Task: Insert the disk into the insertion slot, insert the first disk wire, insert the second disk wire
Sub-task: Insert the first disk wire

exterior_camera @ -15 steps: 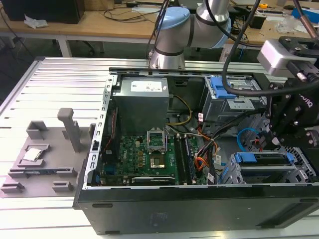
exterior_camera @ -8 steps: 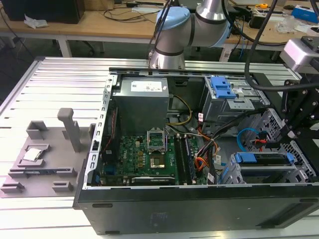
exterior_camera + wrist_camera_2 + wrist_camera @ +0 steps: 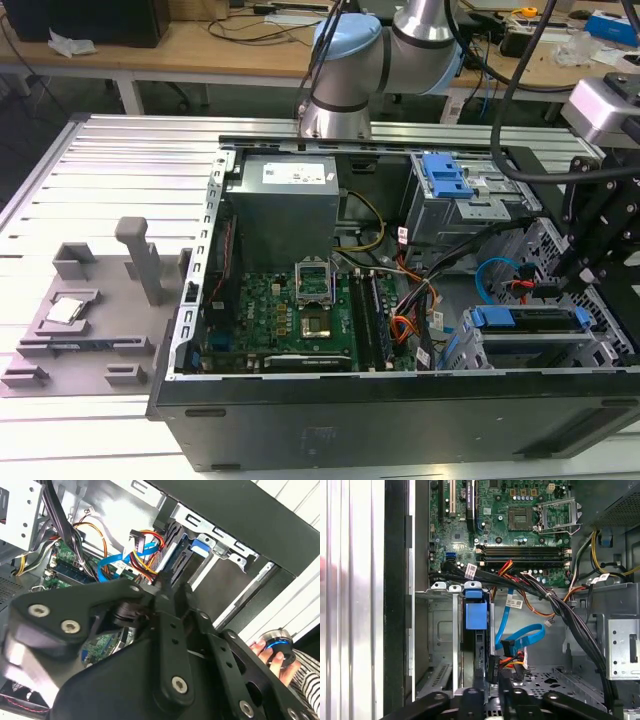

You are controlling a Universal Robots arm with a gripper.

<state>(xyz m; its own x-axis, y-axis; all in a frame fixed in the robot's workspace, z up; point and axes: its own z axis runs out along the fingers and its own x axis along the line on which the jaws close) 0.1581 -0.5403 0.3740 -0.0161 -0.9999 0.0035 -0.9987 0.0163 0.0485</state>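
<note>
Blue-framed silver disk seated in the light-grey insertion slot.
Your gripper hangs just beside it; its jaws are slightly open.

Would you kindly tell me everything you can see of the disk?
The disk is a flat silver-grey drive framed by a bright blue plastic caddy. It stands on edge inside the insertion slot, a light-grey perforated metal cage at the exterior view's right. In the first wrist view a black connector sits against its edge, just ahead of the pincer; whether it is plugged in cannot be told.
</note>
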